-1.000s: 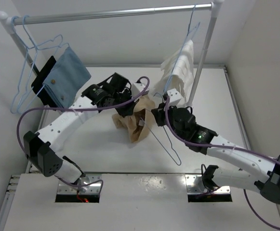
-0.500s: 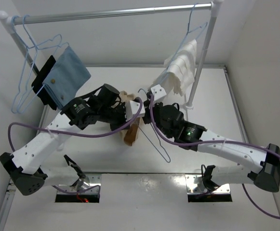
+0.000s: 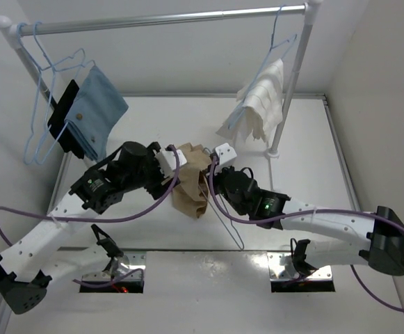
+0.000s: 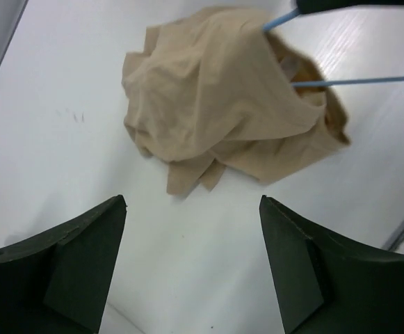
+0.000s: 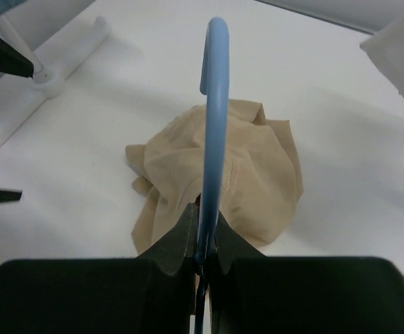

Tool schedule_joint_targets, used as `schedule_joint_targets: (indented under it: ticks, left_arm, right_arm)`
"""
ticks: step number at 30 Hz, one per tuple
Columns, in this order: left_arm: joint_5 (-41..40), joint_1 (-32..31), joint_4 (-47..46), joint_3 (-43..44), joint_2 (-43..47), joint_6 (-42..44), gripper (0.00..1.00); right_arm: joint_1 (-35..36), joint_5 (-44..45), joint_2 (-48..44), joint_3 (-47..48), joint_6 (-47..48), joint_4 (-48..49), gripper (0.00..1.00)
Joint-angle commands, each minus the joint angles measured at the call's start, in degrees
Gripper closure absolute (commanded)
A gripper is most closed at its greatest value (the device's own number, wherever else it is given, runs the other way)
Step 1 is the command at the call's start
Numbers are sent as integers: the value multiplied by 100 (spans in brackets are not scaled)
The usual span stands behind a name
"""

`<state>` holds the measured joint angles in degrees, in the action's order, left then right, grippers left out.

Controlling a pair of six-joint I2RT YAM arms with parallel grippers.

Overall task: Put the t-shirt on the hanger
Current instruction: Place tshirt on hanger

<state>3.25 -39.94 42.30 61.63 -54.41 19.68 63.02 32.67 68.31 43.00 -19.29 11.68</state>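
Observation:
The tan t-shirt (image 3: 190, 182) hangs bunched on the hanger above the white table (image 3: 306, 160) between the two arms. Two wires of the light-blue hanger (image 4: 354, 81) run into its opening from the right. My right gripper (image 5: 205, 216) is shut on the hanger (image 5: 212, 104) just below its hook, with the t-shirt (image 5: 257, 174) right behind the fingertips. The hanger's lower wire (image 3: 231, 224) slants toward the near edge. My left gripper (image 4: 191, 202) stands open with nothing in it, a little short of the t-shirt (image 4: 215, 111). From above, the left gripper (image 3: 168, 170) sits just left of the shirt.
A clothes rack's rail (image 3: 167, 21) spans the back. A white cloth on a hanger (image 3: 261, 104) hangs at its right by the post's foot (image 3: 275, 149). A blue cloth on hangers (image 3: 94, 111) hangs at its left, next to bare hangers (image 3: 38, 104).
My left gripper has opened, let go of the t-shirt and pulled back to the left. The right gripper has moved left and nearer with the hanger; the shirt has slumped wider.

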Motion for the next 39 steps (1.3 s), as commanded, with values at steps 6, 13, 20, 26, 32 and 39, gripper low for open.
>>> schedule_joint_targets:
  ticks: [6, 13, 20, 26, 32, 39]
  left_arm:
    - [-1081, 416, -1504, -1222, -930, -342, 17]
    - [-905, 829, -2586, -1644, -1958, -290, 13]
    - [-334, 953, -3280, -2119, -2205, -105, 15]
    - [562, 1006, -3562, -2427, -2267, -157, 45]
    - [1063, 1120, -3265, -2278, -2048, -781, 100]
    - [1301, 1173, -2227, -2278, -1188, -264, 100]
  right_arm:
    - [158, 635, -266, -117, -320, 371, 100]
    - [210, 1127, -441, -275, -374, 423, 100]
    - [263, 1233, -390, -197, -295, 300, 100]
    - [263, 1339, -389, -249, -356, 405, 100]
    - [263, 1453, -442, -310, -602, 168, 100]
    - [263, 1620, -679, -310, -349, 97, 100]
